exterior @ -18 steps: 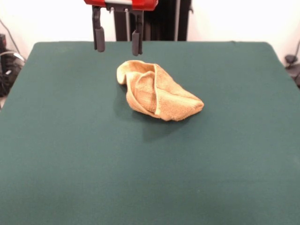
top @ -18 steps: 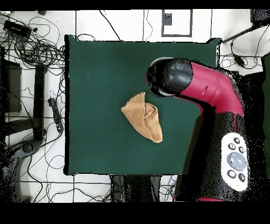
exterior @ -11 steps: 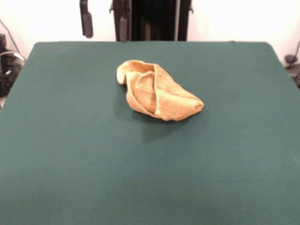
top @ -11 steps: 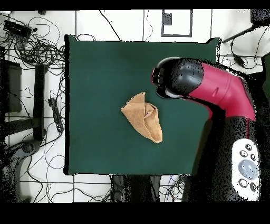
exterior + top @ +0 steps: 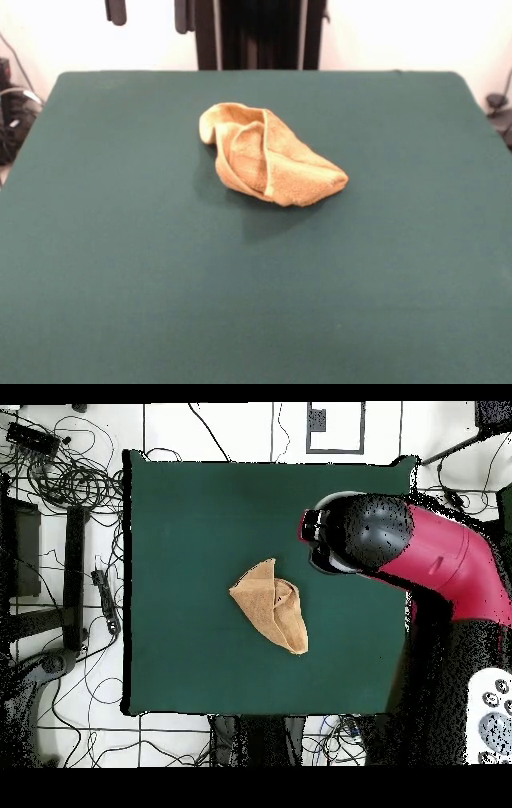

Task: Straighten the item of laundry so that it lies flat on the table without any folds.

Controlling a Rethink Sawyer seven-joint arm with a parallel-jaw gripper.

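Gripper hangs with fingers apart, empty; it should pinch the towel by its pale hem and pull outward.

- Gripper shows only its two dark fingertips at the top edge, spread apart, holding nothing.
- Arm, red and black, reaches in from the right in the overhead view.

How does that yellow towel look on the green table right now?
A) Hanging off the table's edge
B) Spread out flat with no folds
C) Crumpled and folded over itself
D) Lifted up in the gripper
C: the towel sits bunched near the middle of the table, its paler hem curling over the top, and the gripper is high above with its fingers apart, holding nothing.
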